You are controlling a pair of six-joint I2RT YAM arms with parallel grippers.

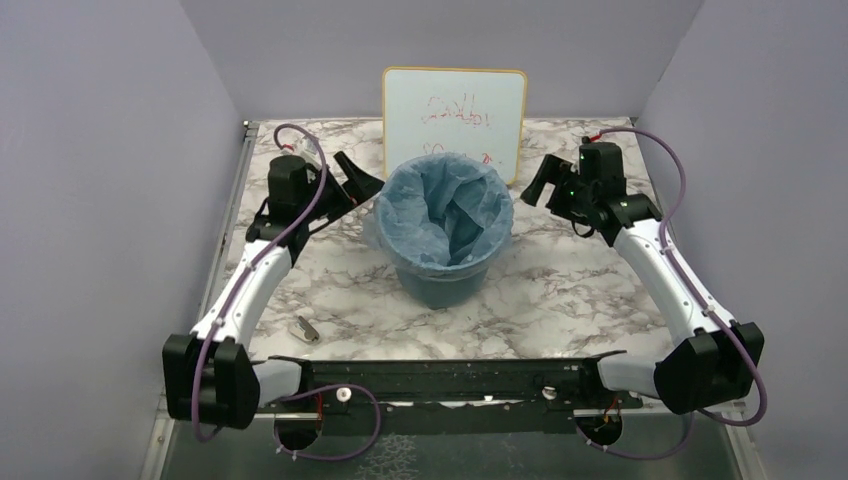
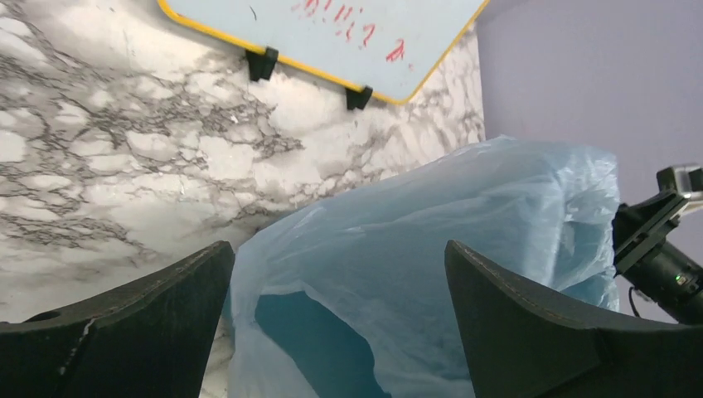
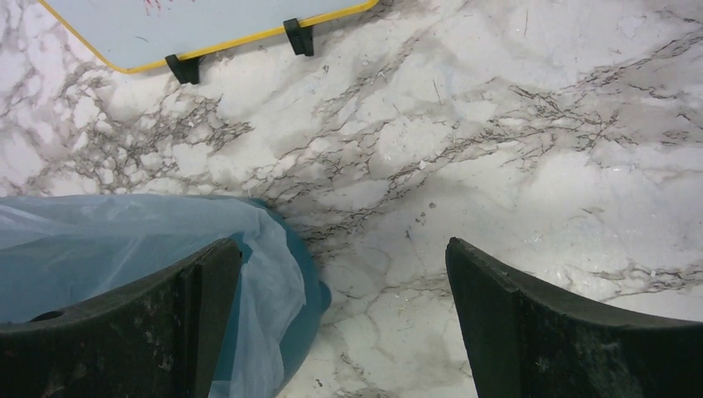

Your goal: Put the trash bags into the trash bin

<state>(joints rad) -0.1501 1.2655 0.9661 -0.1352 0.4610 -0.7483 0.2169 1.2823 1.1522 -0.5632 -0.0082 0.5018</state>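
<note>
The teal-blue trash bin (image 1: 445, 285) stands mid-table in front of the whiteboard. The light-blue trash bag (image 1: 445, 205) lines it, its edge folded out over the rim all round. My left gripper (image 1: 358, 180) is open and empty, just left of the bin's rim; the left wrist view shows the bag (image 2: 431, 249) between and beyond its jaws, with bare bin wall (image 2: 319, 348) below. My right gripper (image 1: 537, 182) is open and empty, just right of the rim; the right wrist view shows the bag (image 3: 108, 240) and bin rim (image 3: 307, 290) by its left finger.
A whiteboard (image 1: 453, 110) with red scribbles stands upright behind the bin. A small grey object (image 1: 307, 329) lies on the marble table (image 1: 560, 290) near the front left. Lavender walls close in the back and both sides.
</note>
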